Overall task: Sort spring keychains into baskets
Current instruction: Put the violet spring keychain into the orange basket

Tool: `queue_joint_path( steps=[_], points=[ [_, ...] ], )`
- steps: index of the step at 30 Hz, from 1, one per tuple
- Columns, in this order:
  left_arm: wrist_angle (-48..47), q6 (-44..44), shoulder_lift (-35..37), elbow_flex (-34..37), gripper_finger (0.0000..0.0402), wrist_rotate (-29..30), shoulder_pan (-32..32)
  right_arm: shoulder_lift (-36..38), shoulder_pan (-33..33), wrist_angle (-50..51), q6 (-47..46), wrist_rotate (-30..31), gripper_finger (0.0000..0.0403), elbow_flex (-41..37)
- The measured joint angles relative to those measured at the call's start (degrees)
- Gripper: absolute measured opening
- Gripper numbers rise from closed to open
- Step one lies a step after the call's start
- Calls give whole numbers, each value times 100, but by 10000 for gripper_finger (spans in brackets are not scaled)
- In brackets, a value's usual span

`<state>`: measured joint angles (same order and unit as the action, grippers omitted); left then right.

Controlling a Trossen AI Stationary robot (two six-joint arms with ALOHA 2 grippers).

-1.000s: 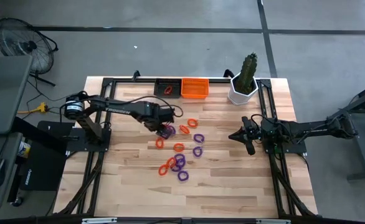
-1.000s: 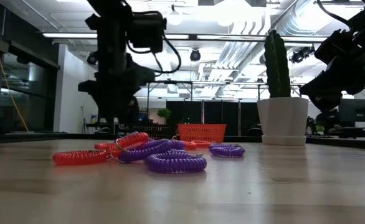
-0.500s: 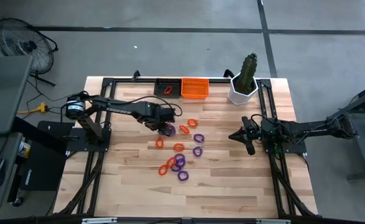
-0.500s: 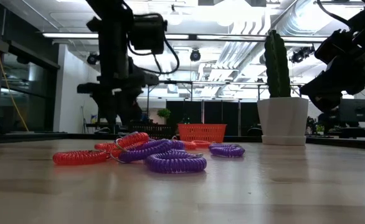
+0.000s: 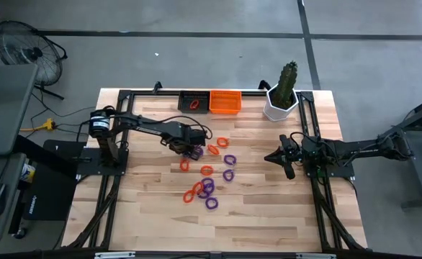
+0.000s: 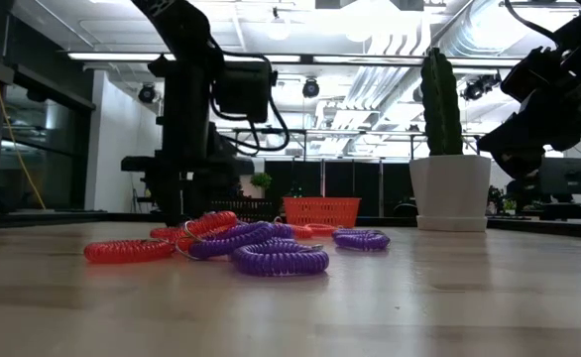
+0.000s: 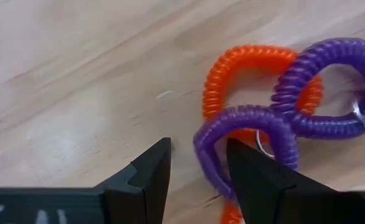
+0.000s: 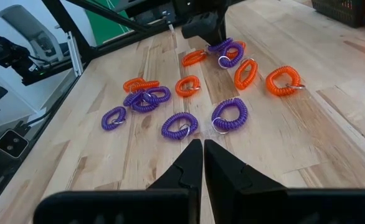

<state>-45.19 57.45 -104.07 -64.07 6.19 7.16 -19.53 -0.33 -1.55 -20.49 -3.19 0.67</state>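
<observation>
Writing — none legible. Left end effector (image 7: 198, 163) released beside purple spring keychain (image 7: 245, 134); right end effector (image 8: 203, 155) clenched.

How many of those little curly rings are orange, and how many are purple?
Orange coiled plastic keychains: 8, counting one in the black mesh basket
Purple coiled plastic keychains: 7
Total: 15, approximate, since some overlap
</observation>
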Motion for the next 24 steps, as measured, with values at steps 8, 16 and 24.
queue_joint_path(
  steps=[8,16,24],
  points=[
    [125,-15,-65,-7,142,-157,2,0,0,1,0,1,12,0],
    [132,-13,-70,-12,66,-285,2,0,0,1,0,0,12,0],
    [114,-17,-31,-7,26,-301,-2,0,2,1,0,-1,12,0]
  ],
)
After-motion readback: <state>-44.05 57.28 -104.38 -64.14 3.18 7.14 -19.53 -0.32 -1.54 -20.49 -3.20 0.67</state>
